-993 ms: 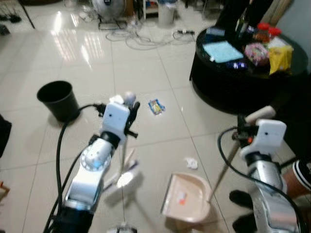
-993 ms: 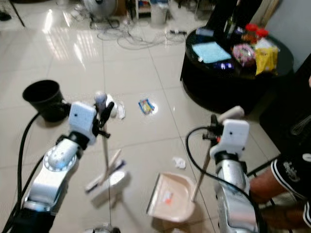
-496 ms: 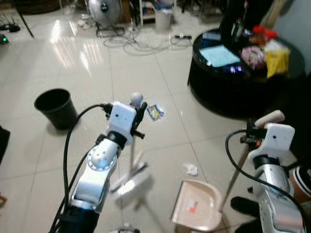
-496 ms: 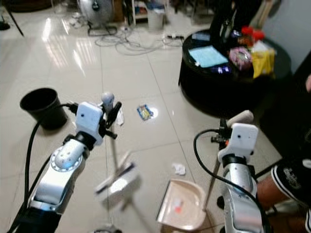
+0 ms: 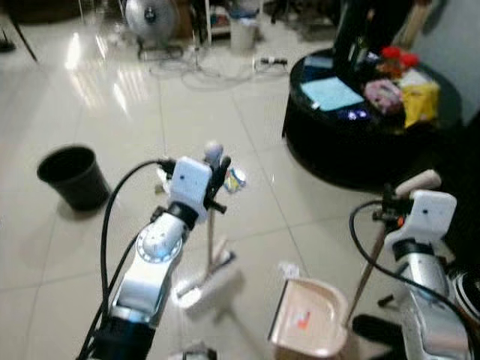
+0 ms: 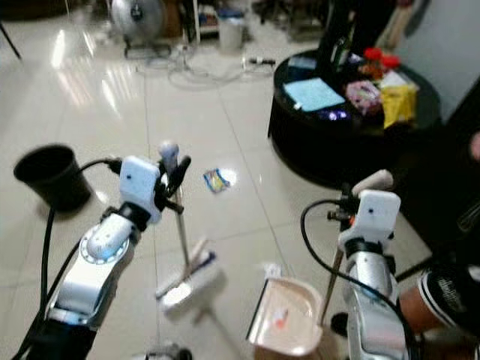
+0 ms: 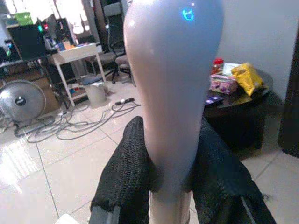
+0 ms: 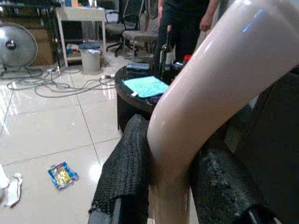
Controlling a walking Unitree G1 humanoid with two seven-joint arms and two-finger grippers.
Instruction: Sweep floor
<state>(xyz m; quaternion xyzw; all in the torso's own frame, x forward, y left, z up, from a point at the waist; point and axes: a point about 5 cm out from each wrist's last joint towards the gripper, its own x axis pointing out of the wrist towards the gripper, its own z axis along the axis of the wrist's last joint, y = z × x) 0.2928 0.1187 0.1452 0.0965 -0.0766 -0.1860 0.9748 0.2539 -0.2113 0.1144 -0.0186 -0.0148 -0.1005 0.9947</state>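
My left gripper (image 7: 170, 184) clamps the broom (image 5: 212, 217) handle, my right gripper (image 8: 170, 186) the dustpan (image 5: 309, 324) handle; the pan, low and right of centre, holds an orange scrap (image 5: 301, 322), its print probably too blurred to read.

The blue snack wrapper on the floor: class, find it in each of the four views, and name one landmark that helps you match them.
Left eye view: blue snack wrapper beside the broom handle's top.
Right eye view: mid-floor.
Left wrist view: not in it.
Right wrist view: on the tiles.
Shared landmark: the round black table.
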